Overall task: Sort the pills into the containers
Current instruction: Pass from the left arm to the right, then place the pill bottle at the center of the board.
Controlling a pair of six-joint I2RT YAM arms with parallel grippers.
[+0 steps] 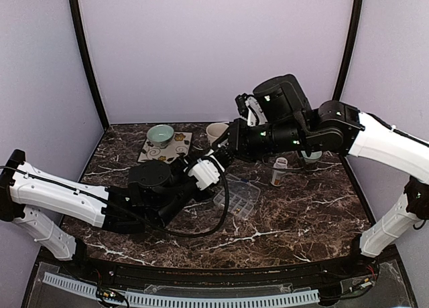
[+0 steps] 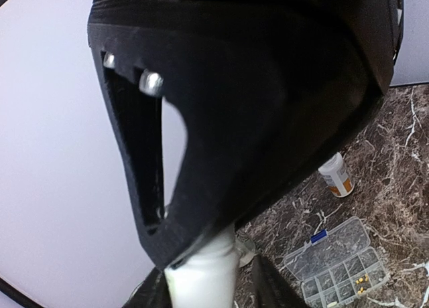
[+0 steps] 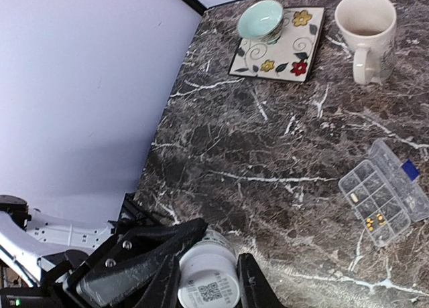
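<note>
Left gripper (image 2: 204, 291) fingers opening around white bottle (image 2: 201, 271) at bottom of L-wrist view. Black right gripper (image 2: 188, 251) crowds frame, bearing on bottle's top end. Judgement: one arm steadies body, other works cap, so pills can be tipped out. Beyond, pill tray (image 2: 338, 261) lies flat on marble table (image 2: 402, 154). R-wrist view: R fingers narrow, closed on that bottle, QR label facing cam, so it's held by right arm, near side of cream mug (image 3: 365, 30). Tray near-right of mug, apart from it: clear, two rows of sq. cells, blue clasp (image 3: 405, 166), yellow pills (image 3: 374, 221) in one cell, pale pill (image 3: 354, 196) in another. Lid prob. folded back; can't confirm. Top view: grippers meet just in front of mug, tray nearer bases. Second bottle (image 1: 279, 171) upright, mug's right. Green bowl (image 1: 161, 134) on floral tile (image 1: 175, 147), mug's left.
</note>
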